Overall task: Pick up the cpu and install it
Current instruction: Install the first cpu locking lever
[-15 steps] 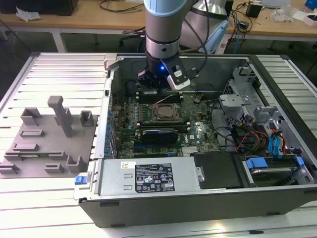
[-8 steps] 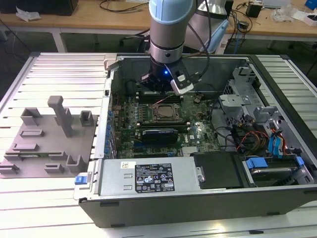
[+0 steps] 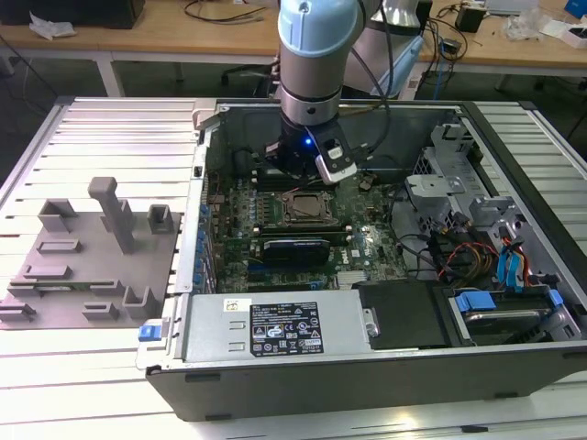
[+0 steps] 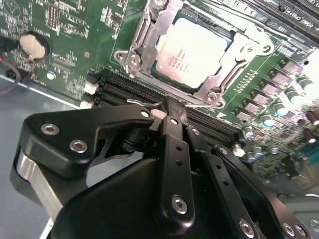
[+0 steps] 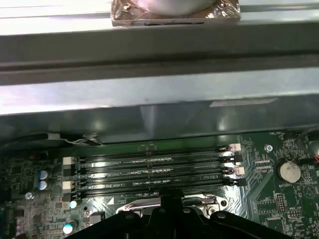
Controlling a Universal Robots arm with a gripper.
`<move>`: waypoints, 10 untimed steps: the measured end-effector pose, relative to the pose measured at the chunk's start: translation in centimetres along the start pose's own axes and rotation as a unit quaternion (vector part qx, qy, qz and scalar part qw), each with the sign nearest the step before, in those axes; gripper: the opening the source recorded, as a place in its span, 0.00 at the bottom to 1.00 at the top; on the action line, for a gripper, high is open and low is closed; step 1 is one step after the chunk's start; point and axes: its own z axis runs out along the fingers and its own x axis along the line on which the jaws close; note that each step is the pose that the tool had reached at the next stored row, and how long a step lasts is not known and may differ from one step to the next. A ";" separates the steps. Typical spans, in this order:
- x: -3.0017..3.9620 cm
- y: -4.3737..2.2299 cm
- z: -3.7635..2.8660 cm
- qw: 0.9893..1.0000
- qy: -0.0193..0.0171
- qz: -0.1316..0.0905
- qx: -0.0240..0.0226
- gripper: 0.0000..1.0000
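The cpu (image 4: 192, 50), a flat square chip with a pale silvery top, lies inside the metal-framed socket (image 4: 144, 47) of the green board (image 4: 65, 30). In the second wrist view my gripper (image 4: 172, 110) hovers just beside the socket, over the black memory slots (image 4: 119, 87), with its dark fingers (image 4: 173, 139) pressed together and nothing between them. The exterior view has the gripper (image 3: 293, 170) hanging low inside the open computer case, just behind the socket (image 3: 307, 208). In the first wrist view the fingertips (image 5: 169, 198) sit over the socket's edge next to the memory slots (image 5: 149, 172).
A grey plastic tray (image 3: 55, 275) with upright blocks lies at the exterior view's left, outside the case. The case wall (image 3: 303, 335) with its power supply is in front. Drive cages and cables (image 3: 486, 247) crowd the right. A coin cell (image 4: 34, 45) sits on the board.
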 end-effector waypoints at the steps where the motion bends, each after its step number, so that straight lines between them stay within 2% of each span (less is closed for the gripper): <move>1: -0.04 -0.02 0.14 1.000 -0.001 0.005 0.000 0.11; 5: -0.23 -0.06 0.49 1.000 -0.005 0.023 0.001 0.11; 7: -0.23 0.03 0.59 1.000 -0.006 0.026 0.001 0.11; 9: -0.21 0.23 0.69 1.000 -0.006 0.027 0.001 0.11; 10: -0.18 0.58 0.85 1.000 -0.006 0.028 0.001 0.11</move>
